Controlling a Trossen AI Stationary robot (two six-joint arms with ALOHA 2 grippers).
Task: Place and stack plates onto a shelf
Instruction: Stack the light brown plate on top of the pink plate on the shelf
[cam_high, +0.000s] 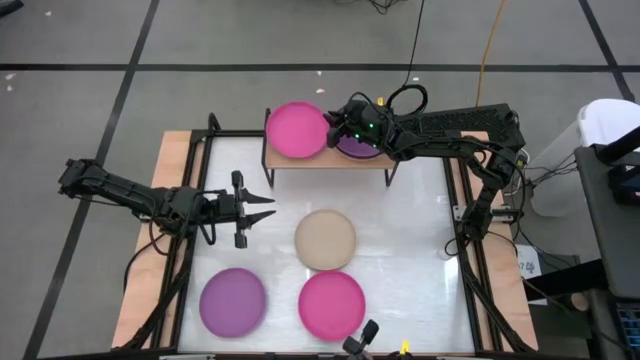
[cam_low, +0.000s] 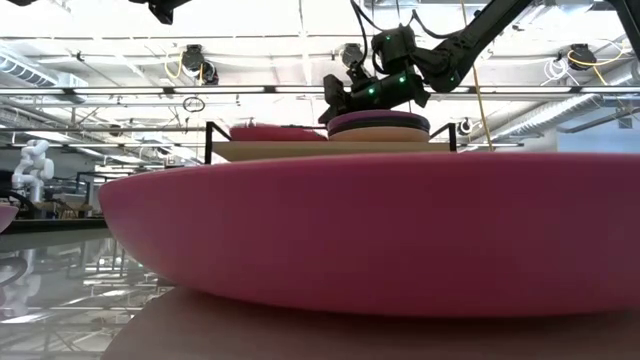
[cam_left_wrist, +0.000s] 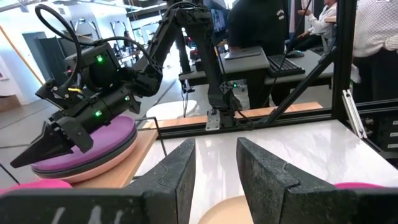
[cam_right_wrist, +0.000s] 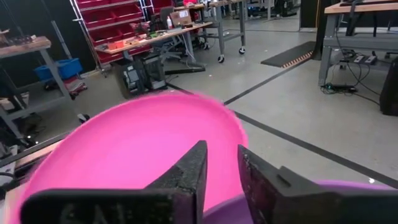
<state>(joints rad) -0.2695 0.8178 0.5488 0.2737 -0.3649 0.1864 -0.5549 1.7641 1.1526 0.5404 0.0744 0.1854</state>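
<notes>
The shelf (cam_high: 330, 166) stands at the table's far side. On its left half lies a magenta plate (cam_high: 296, 130). On its right half a purple plate (cam_left_wrist: 102, 142) tops a stack with a beige one (cam_low: 380, 133). My right gripper (cam_high: 335, 120) hangs low over the purple plate's left rim, pointing at the magenta plate (cam_right_wrist: 137, 149), fingers a narrow gap apart. My left gripper (cam_high: 265, 208) is open over the table's left middle. A beige (cam_high: 325, 239), a purple (cam_high: 232, 301) and a magenta plate (cam_high: 332, 305) lie flat on the table. My right gripper (cam_left_wrist: 25, 158) lies level just above the purple plate's rim (cam_left_wrist: 74, 163), coming from the table's right. I cannot tell whether a finger touches the plate. Nothing sits between the fingers.
Black frame posts (cam_high: 470, 215) stand along the table's left and right edges. The near magenta plate (cam_low: 380, 230) fills the low view. Bare white tabletop (cam_high: 410, 230) lies between the shelf and the loose plates. People and benches are beyond the right edge.
</notes>
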